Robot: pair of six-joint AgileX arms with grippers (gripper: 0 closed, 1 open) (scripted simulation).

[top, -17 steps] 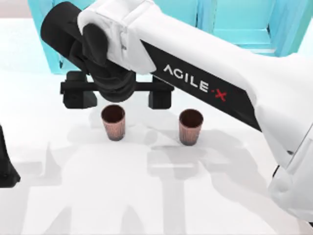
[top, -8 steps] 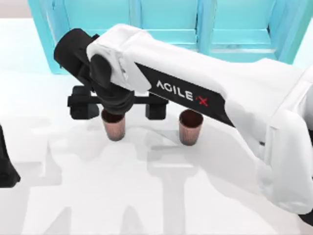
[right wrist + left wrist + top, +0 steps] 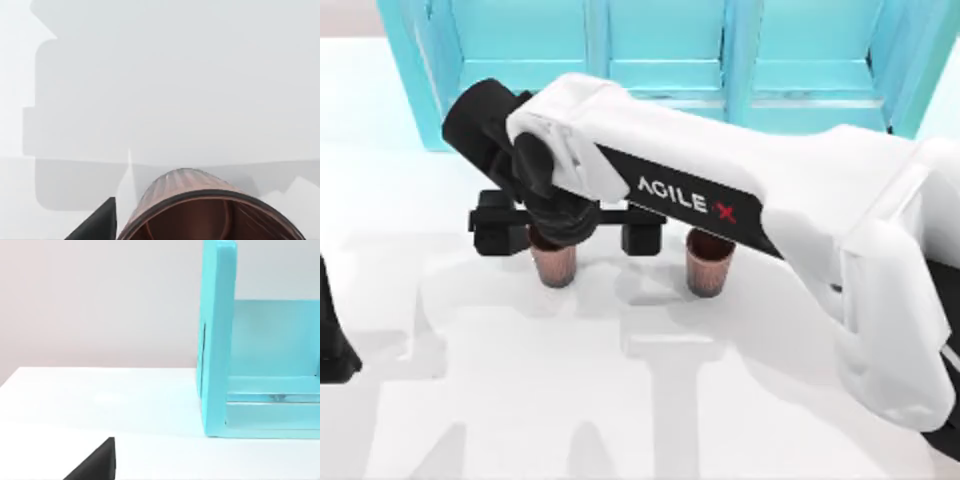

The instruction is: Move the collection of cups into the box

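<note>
I am getting ready to grab the first cup. My right gripper hangs over the left cup, with one finger to the left of it and one to the right. My fingers are spread wide and are not touching the cup yet, as far as I can tell. The cup stands upright on the white table, and in my right wrist view its rim is very close below me. The other cup stands upright a little way to the right. Next I think I must go down a bit more, squeeze the cup, and lift it.

My right arm reaches in from the right side and stretches across the table. The turquoise shelf stands at the far side. My left arm rests at the left edge.
</note>
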